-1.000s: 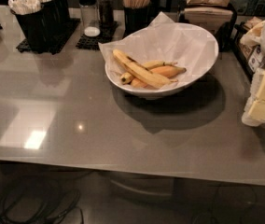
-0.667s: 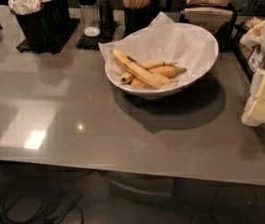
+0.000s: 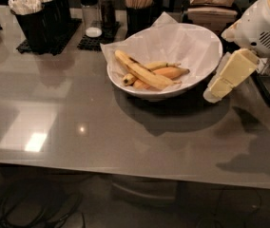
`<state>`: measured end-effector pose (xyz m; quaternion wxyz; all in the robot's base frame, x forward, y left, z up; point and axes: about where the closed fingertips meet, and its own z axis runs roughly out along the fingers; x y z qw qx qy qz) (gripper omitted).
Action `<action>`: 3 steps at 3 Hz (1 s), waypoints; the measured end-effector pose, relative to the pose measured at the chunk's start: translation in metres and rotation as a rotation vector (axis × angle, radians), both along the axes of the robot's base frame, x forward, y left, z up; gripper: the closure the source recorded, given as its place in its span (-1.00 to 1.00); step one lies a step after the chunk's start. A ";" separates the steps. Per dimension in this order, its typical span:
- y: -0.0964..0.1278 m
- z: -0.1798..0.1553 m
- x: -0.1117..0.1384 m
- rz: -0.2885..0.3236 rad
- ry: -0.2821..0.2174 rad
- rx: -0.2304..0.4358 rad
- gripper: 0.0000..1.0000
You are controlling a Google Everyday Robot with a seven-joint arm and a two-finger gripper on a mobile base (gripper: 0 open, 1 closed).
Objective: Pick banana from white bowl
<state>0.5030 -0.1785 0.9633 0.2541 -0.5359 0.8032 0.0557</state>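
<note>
Banana (image 3: 142,72): the longest of three, pale yellow with brown streaks. It lies slantwise in the bowl, its upper end toward the back left and its lower end toward the front right, and it rests across the other two.
Other fruit: a slim yellow banana (image 3: 162,65) lies just behind it. A plump orange-toned banana (image 3: 169,73) lies beside that, and both touch the long one.
White bowl (image 3: 166,93): wide and shallow, lined with crumpled white paper (image 3: 173,39) that stands up past the rim at the back and left. It sits on the bench right of centre.
Gripper (image 3: 214,93): cream-coloured, angled down and to the left from the white arm (image 3: 261,25) at the right edge. Its tip is just beside the bowl's right rim, outside the bowl and apart from the bananas. It is open.
Bench (image 3: 92,127): grey and glossy, with light glare at the left.
Back row: a black holder of white cutlery (image 3: 33,13), two shakers (image 3: 92,11) and a cup of wooden sticks (image 3: 138,1) stand behind the bowl.
Under the bench: dark cables (image 3: 25,208) lie on the floor.
</note>
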 end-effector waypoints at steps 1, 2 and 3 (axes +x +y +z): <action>0.000 0.000 0.000 -0.003 -0.001 0.002 -1.00; 0.021 -0.010 0.015 -0.009 0.015 0.079 -1.00; 0.021 -0.010 0.015 -0.009 0.015 0.079 -1.00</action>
